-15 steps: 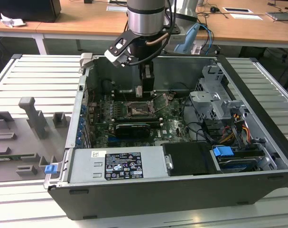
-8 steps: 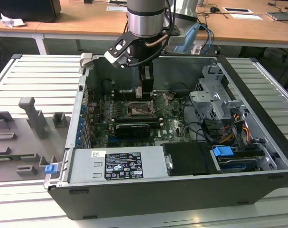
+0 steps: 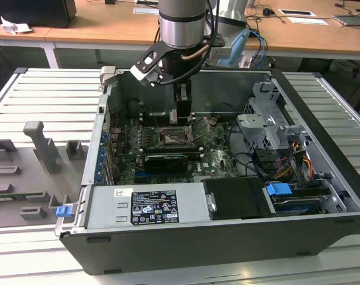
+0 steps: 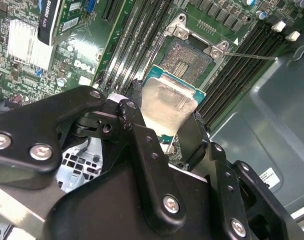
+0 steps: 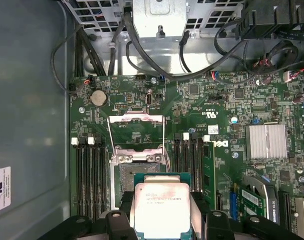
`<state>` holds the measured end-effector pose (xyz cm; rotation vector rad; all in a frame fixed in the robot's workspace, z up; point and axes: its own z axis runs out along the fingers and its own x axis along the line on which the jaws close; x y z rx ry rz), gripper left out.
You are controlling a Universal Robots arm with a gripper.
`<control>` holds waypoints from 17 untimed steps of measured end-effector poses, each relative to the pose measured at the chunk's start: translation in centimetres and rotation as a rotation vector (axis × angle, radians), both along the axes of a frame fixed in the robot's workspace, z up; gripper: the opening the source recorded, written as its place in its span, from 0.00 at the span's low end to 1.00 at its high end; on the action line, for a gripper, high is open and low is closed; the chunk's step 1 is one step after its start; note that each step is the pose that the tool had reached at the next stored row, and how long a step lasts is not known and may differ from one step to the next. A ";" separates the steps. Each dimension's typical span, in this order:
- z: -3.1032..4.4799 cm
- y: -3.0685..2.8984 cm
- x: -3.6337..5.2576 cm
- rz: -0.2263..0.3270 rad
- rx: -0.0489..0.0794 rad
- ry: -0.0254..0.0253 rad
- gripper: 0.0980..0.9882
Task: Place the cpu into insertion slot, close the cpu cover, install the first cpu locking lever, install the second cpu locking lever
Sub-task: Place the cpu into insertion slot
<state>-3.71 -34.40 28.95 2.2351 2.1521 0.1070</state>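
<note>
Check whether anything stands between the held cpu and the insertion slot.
Nothing visible does. The claw holds the cpu above the bare insertion slot. The cpu cover is swung open, off the socket opening.

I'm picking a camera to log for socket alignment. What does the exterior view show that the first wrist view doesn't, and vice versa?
Exterior view: the whole computer case, its power supply, and grey fixtures at the exterior view's left. First wrist view: the cpu clamped in the gripper, the raised cpu cover, a coin battery. Both: the motherboard and the insertion slot.
</note>
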 end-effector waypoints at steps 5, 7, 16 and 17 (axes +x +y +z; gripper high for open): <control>-0.16 0.00 0.00 -0.006 0.000 0.0000 0.48; -0.22 0.00 0.00 -0.008 0.000 -0.0001 0.48; -0.91 0.04 -0.02 -0.011 0.000 -0.0001 0.48; -1.04 0.04 -0.03 -0.008 0.000 -0.0001 0.48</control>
